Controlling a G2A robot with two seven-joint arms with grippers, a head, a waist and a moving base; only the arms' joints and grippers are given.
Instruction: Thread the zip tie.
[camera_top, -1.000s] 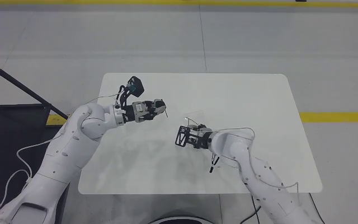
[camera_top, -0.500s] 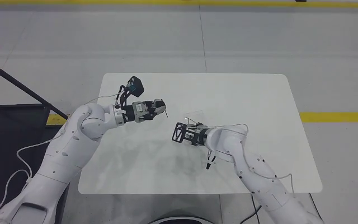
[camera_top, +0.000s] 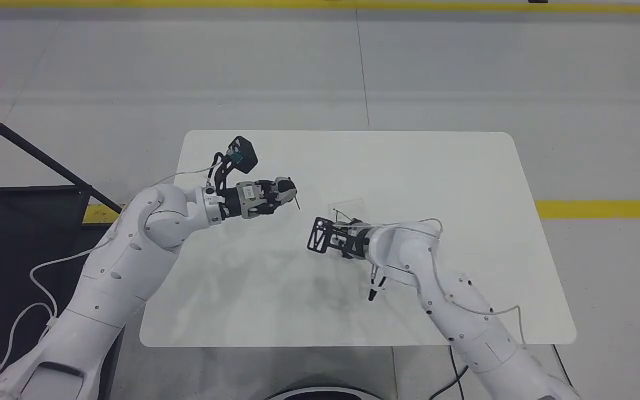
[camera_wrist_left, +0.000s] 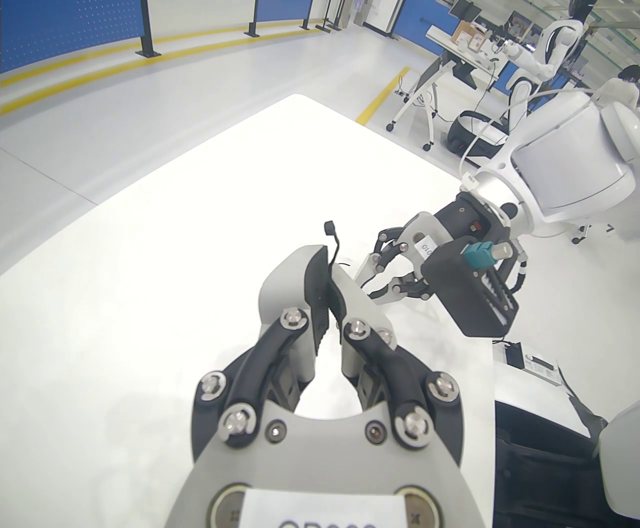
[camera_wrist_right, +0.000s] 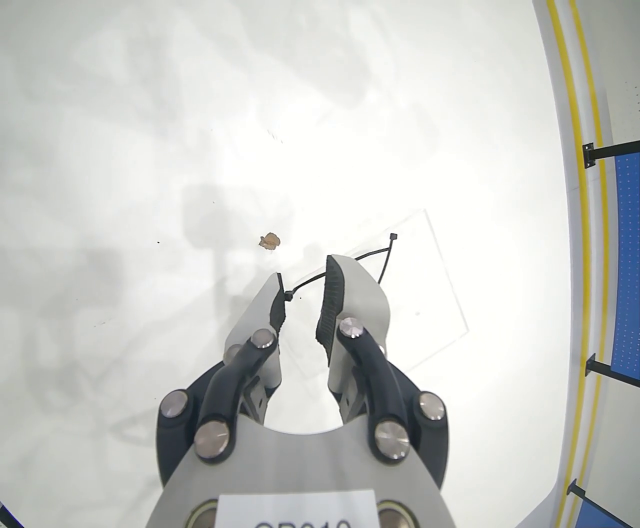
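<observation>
Black zip tie (camera_wrist_left: 331, 240) clamped between the left fingers (camera_wrist_left: 314, 280) — its head pokes past their tips, above the surface (camera_wrist_left: 150, 250) and off to one side of the clear sheet (camera_wrist_right: 440, 300). Over that sheet the right fingers (camera_wrist_right: 334, 292) stand apart above a loose tie (camera_wrist_right: 372, 254) lying on it — a brown scrap (camera_wrist_right: 270, 241) sits just off the sheet.

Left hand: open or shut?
Shut. In the left wrist view the left hand has its pads pressed together on the zip tie, whose head sticks out past them.
</observation>
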